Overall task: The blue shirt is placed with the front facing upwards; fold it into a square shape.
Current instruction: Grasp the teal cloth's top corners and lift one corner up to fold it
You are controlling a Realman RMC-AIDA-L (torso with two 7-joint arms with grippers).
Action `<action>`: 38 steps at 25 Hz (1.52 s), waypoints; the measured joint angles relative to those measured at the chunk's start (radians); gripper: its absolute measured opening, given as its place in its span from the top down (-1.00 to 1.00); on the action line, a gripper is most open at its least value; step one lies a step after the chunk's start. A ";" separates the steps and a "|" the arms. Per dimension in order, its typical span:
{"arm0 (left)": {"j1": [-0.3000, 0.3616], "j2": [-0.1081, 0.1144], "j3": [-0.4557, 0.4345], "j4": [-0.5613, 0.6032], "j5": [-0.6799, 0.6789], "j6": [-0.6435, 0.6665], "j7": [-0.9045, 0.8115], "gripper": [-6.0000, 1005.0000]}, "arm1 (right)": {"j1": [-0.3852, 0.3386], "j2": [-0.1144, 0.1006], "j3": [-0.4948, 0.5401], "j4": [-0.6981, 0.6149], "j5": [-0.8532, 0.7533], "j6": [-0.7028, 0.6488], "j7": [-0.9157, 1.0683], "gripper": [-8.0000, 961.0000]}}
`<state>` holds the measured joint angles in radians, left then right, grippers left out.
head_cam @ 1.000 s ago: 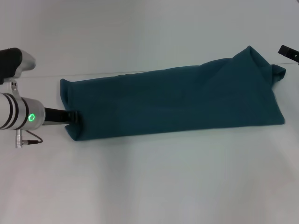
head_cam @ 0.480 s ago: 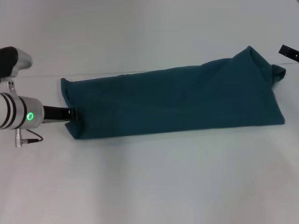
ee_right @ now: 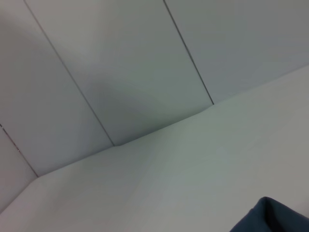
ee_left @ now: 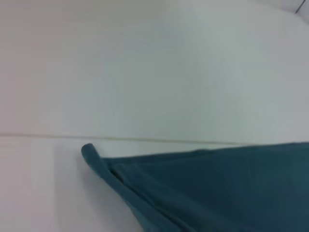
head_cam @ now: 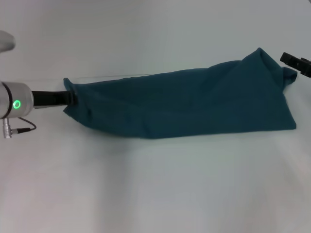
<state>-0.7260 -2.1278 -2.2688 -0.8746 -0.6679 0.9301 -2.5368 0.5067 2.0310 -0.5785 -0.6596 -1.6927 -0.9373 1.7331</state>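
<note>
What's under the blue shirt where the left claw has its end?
The blue shirt, folded into a long band, lies on the white table. Its end at the left claw is raised; only table shows beneath. Anything under the rest is covered.

Matt, soft cloth blue shirt [head_cam: 194,104] on smooth white table [head_cam: 155,184].

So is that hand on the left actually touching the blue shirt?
Touching. In the head view the left hand meets the blue shirt at its left end, where the cloth is drawn up into a raised point with no gap visible.
</note>
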 joint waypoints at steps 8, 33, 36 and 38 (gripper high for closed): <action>0.055 0.000 -0.001 -0.126 -0.080 0.089 0.022 0.96 | 0.009 0.060 0.001 0.042 0.126 0.009 -0.240 -0.48; 0.130 0.000 -0.028 -0.338 -0.337 0.252 0.106 0.96 | 0.437 0.077 -0.017 0.655 0.291 0.261 -0.851 0.99; 0.131 0.002 -0.048 -0.340 -0.383 0.275 0.132 0.96 | 0.470 0.079 -0.025 0.689 0.291 0.297 -0.851 0.99; 0.131 0.003 -0.051 -0.340 -0.396 0.279 0.140 0.96 | 0.482 0.080 -0.032 0.702 0.291 0.299 -0.851 0.99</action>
<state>-0.5955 -2.1248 -2.3194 -1.2143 -1.0637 1.2091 -2.3965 0.9886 2.1109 -0.6103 0.0420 -1.4019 -0.6382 0.8817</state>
